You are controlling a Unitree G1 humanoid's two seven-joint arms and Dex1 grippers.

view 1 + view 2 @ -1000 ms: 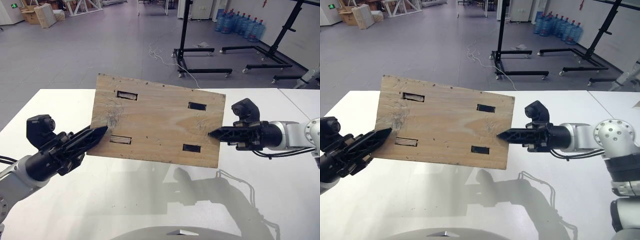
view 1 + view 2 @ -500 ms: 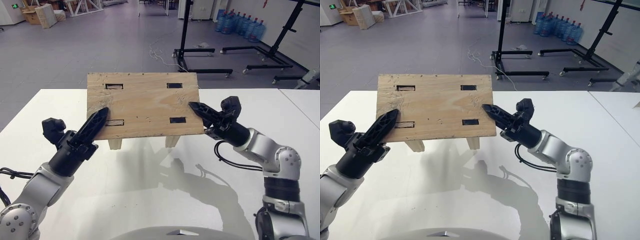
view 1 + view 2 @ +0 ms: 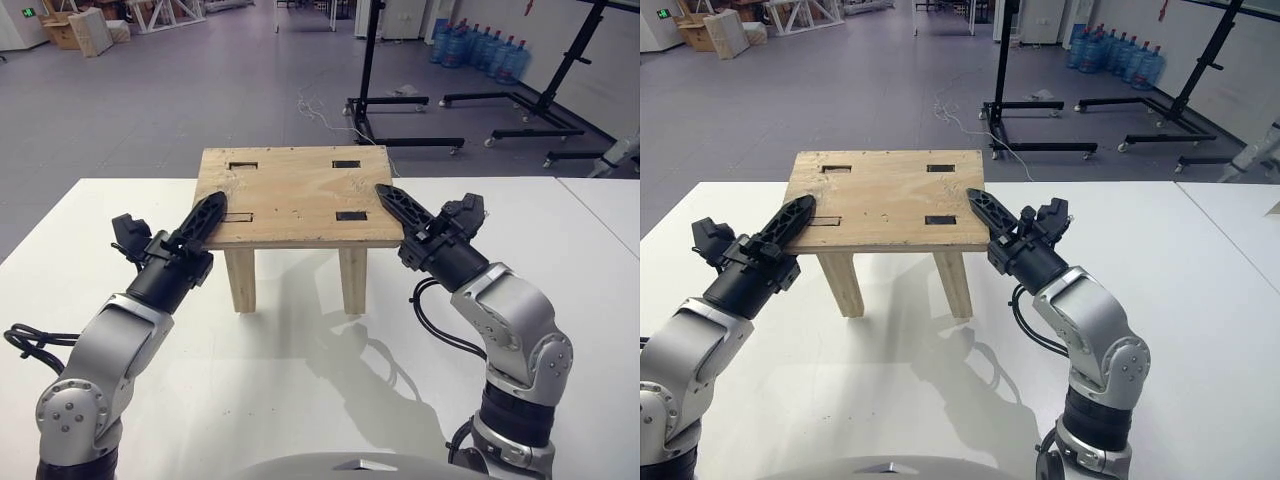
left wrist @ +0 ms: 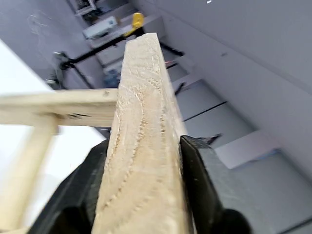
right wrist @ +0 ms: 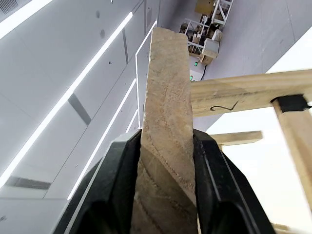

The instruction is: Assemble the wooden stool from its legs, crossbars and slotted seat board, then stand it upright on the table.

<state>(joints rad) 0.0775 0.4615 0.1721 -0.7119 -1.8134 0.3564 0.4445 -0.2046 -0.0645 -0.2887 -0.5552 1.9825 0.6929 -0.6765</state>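
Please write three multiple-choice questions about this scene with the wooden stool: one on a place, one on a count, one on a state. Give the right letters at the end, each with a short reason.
1. Where is the stool being set down?
A. on the floor
B. on the white table
C. on a black rack

2. How many slots show in the seat board?
A. two
B. six
C. four

3. How do the left tool and the right tool stand?
A. each shut on a side edge of the seat board
B. both open, away from the stool
C. both shut on a leg

Answers:
1 B: it is being set down on the table top.
2 C: two far slots, two near ones.
3 A: each wrist view shows the seat board clamped in the tool.
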